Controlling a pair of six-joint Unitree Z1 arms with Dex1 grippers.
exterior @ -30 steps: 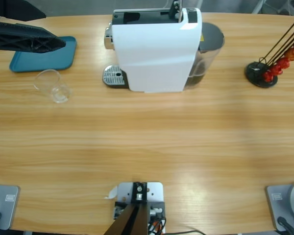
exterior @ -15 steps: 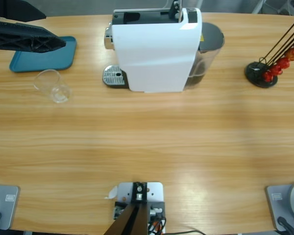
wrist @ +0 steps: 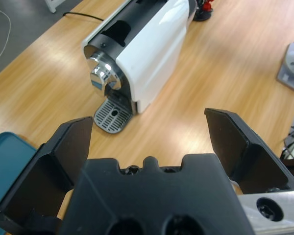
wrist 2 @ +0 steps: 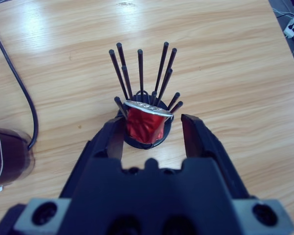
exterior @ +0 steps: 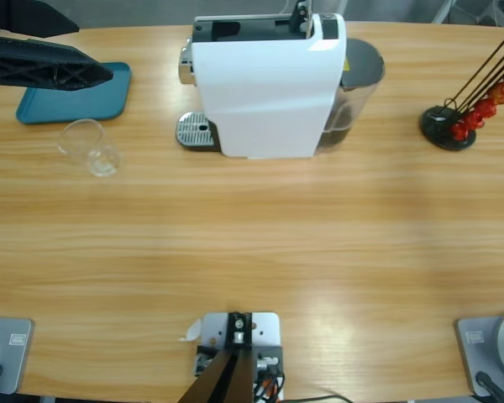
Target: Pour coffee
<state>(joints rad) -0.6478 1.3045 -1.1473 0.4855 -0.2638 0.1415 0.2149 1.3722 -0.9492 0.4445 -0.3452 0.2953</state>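
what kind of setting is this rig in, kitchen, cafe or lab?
Most likely a lab bench dressed up as a coffee station: a long wooden table carries a white capsule coffee machine, a black rack of red capsules, an empty glass cup and a blue tray. No sink or counter shows.

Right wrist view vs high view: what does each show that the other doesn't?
Only the right wrist view: the right gripper, fingers open, either side of a red capsule with a silver lid on the rack, and a dark cable across the wood.

Only the high view: the white coffee machine, its drip tray, a clear glass cup, the teal tray and a black gripper over that tray.

Both: the wooden table and the black capsule rack with red capsules.
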